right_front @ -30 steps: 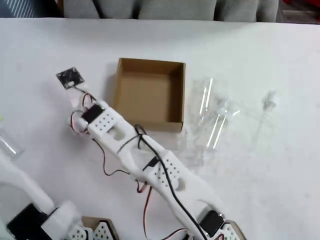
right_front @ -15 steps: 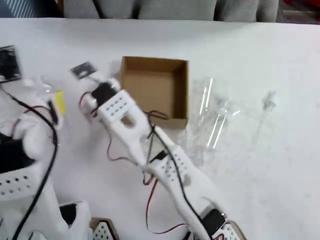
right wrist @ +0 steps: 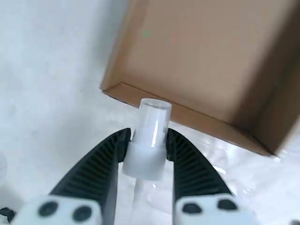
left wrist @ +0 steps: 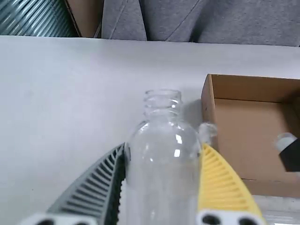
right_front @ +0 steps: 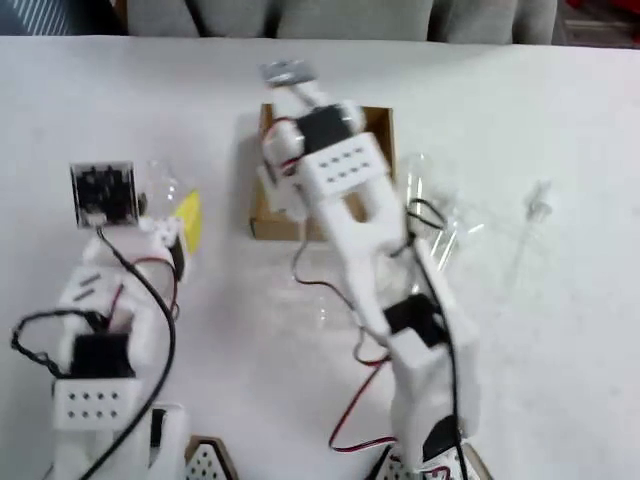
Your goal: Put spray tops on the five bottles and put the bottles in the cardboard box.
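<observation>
— Your left pincer (left wrist: 164, 151) is clamped on a clear, thread-necked bottle (left wrist: 161, 133), uncapped, near the brown cardboard box (left wrist: 248, 126).

— Your right pincer (right wrist: 147, 135) grips a frosted white spray top (right wrist: 151, 140) at the box's edge, that arm overhanging the box. Loose clear bottles (right_front: 440, 230) lie beside it on the white worktop (right_front: 560, 120).

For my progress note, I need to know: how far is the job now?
Done: nothing yet; the cardboard box shows no bottle inside. In hand: the left tool grips an uncapped bottle, the right tool grips a spray top. Left: join these, cap the loose bottles beside the box, pack all five.
</observation>
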